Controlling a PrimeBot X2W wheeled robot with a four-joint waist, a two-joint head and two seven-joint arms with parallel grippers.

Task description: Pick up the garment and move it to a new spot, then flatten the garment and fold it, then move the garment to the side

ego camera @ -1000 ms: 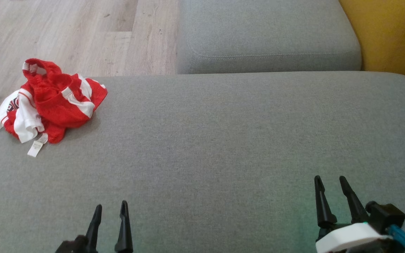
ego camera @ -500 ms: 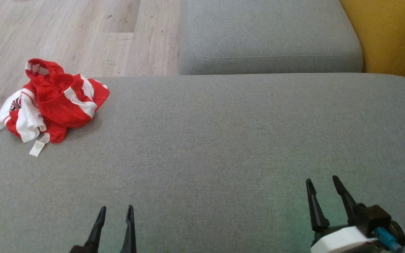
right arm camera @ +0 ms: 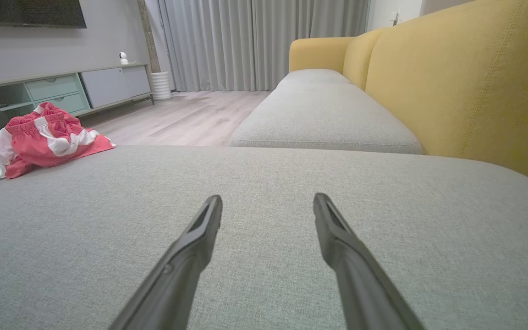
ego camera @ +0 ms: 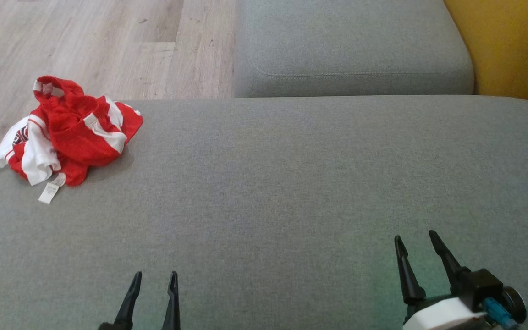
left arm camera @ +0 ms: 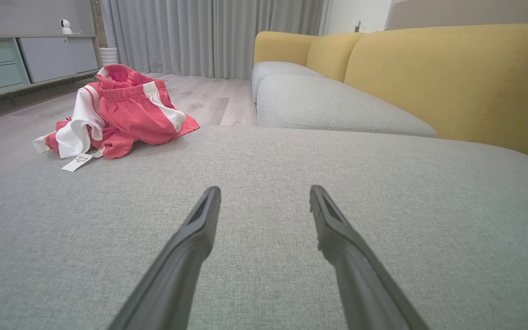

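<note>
Well beyond left hand (ego camera: pixel 156 275), garment (ego camera: pixel 76 133)

Mesh-cloth garment (ego camera: pixel 69 133) on matt woven grey cushion (ego camera: pixel 291 192); wood floor (ego camera: pixel 108 46).

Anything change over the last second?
Both claws eased back toward the robot: the left claw slightly, the right claw also drifting left. Both are open, nothing gripped. The garment stays crumpled at the far left corner of the cushion.
</note>
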